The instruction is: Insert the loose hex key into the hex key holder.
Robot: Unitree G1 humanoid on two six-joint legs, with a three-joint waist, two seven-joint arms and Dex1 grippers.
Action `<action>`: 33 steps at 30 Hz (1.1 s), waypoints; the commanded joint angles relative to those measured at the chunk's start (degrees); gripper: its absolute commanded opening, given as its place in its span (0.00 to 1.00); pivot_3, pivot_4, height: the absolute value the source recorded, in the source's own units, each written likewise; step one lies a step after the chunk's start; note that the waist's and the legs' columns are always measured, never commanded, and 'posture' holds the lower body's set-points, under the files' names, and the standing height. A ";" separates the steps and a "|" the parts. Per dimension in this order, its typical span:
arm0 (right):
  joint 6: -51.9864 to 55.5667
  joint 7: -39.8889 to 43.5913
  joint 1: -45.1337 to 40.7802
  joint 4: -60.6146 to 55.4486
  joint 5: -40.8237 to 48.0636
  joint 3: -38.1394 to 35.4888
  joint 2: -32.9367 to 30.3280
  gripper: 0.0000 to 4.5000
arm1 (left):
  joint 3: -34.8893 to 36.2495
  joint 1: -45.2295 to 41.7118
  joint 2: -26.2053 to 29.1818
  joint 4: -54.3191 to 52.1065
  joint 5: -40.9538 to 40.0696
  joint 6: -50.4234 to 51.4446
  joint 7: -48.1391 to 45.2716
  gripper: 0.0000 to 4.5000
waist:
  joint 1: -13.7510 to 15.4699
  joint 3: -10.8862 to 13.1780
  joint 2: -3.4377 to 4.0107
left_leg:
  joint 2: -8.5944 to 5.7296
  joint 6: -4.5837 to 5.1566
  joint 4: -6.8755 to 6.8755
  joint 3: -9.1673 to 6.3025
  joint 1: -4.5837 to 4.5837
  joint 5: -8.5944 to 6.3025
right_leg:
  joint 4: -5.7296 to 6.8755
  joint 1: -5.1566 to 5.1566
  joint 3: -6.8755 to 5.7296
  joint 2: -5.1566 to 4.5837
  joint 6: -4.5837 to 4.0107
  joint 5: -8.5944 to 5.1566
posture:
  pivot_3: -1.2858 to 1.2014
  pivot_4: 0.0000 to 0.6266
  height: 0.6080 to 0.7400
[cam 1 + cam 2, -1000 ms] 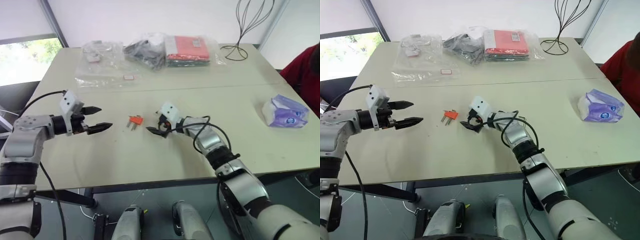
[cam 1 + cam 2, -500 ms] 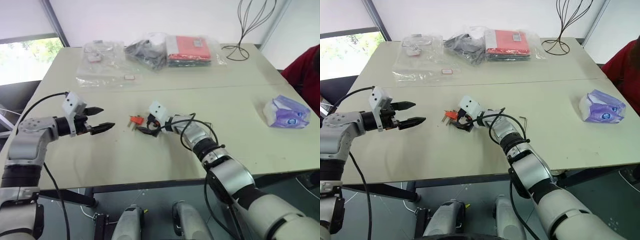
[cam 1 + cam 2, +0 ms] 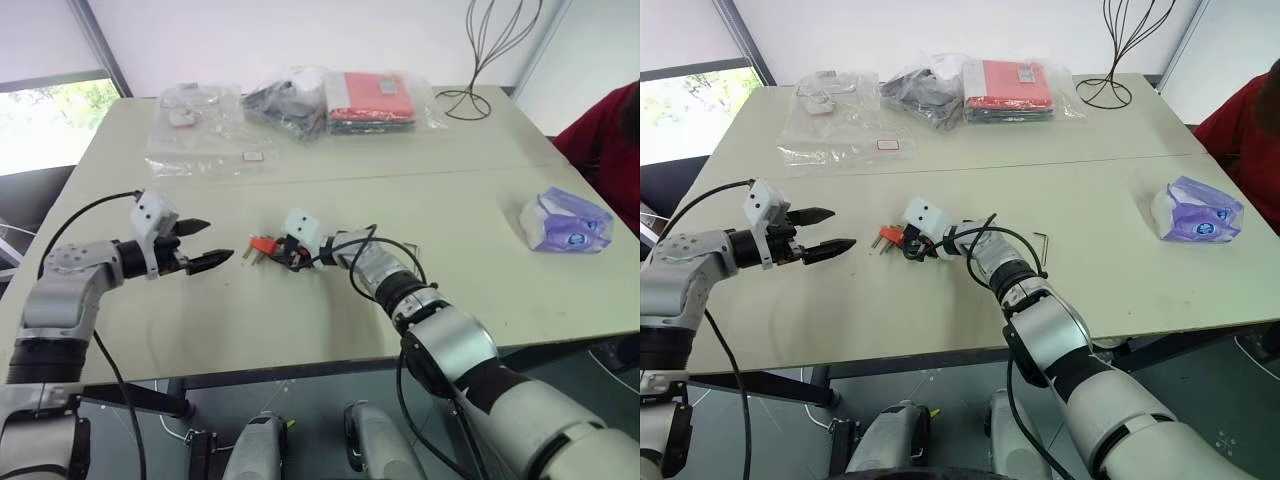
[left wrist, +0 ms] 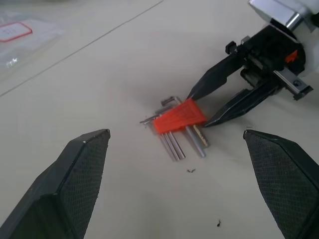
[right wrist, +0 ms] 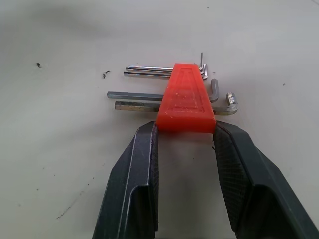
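The right gripper (image 5: 184, 134) is pinching the wide end of the small orange-red wedge-shaped plastic hex key holder (image 5: 185, 99). Its two black fingers are narrowed to the block's width, with a tip against each side as far as the wrist view shows. The holder is lying flat on the cream table (image 3: 300, 320). The left gripper (image 3: 215, 242) is hovering just to the left of the holder with its fingers spread wide, gripping nothing and aiming at the block.

The thin, dark grey L-shaped metal hex key (image 3: 1043, 245) is lying flat on the table, well to the right of the holder and beyond the right forearm, with neither gripper near it.

The grip is only taking the block's wide end by the fingertips. If lifted, the wedge is likely to be squeezing out forward or pivoting. The short keys sticking out sideways may also be catching on the table.

The holder's narrow end is pointing away from the right gripper, toward the left one. The loose key's long axis is running roughly toward and away from the robot, with its short bent end at the far end, turned toward the holder.
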 commanded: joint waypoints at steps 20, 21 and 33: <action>-40.76 -31.40 -7.46 -28.87 -35.64 13.26 -35.41 0.23 | -3.69 -34.25 -12.74 34.08 0.99 -5.58 -13.55 1.00 | 0.37 0.01 -0.03 | -0.22 -0.22 -0.06 0.20 -0.92 0.14 | -0.03 -0.84 -0.06 0.12 0.02 0.00 | 0.52 0.24 1.00; -41.13 -31.41 -7.31 -29.63 -35.64 12.99 -35.90 0.23 | -3.68 -35.86 -13.93 35.93 1.00 -6.04 -14.23 1.00 | 0.35 0.01 -0.03 | -0.23 -0.22 -0.04 0.21 -0.94 0.14 | -0.05 -0.84 -0.06 0.11 0.02 0.00 | 0.52 0.24 1.00; -39.51 -27.80 -3.87 -36.70 -32.57 10.81 -37.83 0.23 | -2.11 -44.41 -20.28 46.91 1.75 -9.08 -18.87 1.00 | 0.82 0.02 -0.04 | -0.25 -0.21 0.07 0.20 -0.97 0.14 | -0.04 -0.82 -0.05 0.09 0.04 0.01 | 0.52 0.24 1.00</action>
